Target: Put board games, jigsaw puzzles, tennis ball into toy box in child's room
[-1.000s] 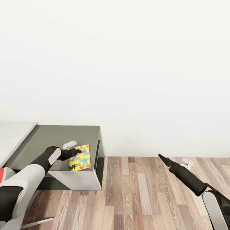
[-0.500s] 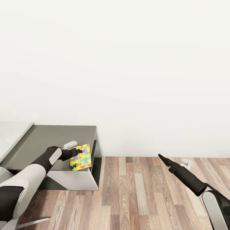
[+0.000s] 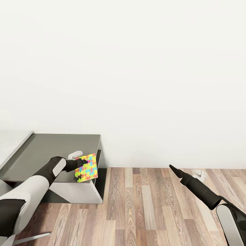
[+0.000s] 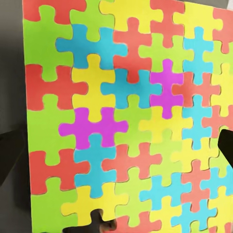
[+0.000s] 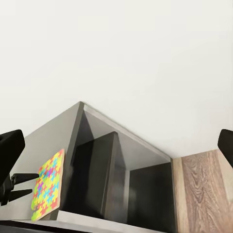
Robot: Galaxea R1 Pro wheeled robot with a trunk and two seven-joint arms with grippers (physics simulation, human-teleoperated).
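Here, at the head view's left, the left arm reaches over the dark grey top of the table (image 3: 44, 150), and the left gripper (image 3: 83, 162) holds a jigsaw puzzle (image 3: 86, 167) at its open fingertips. The panel hangs tilted in the air above the tabletop's near right corner, its lower edge over the white front panel. A small white part (image 3: 76, 155) shows just behind the gripper. To the left, a strip of the pale grey top (image 3: 12, 145) joins the dark one.

The left wrist view adds what the head view cannot: the jigsaw puzzle (image 4: 126, 116) seen close, its interlocking red, yellow, blue, green and magenta pieces plain, with dark finger shapes at both sides and at one edge of the panel.

Further right, the wood-plank floor (image 3: 150, 205) meets the white wall (image 3: 136, 68). The right gripper (image 3: 172, 168) hangs over the floor, well apart from the table, its fingertips wide apart and holding nothing.

The right wrist view looks back toward the table's end and shows the dark open recess (image 5: 121, 184) beneath the tabletop, which the head view barely reveals, with the jigsaw puzzle (image 5: 47, 185) small beside it and the left gripper's dark fingers (image 5: 19, 187) on its edge
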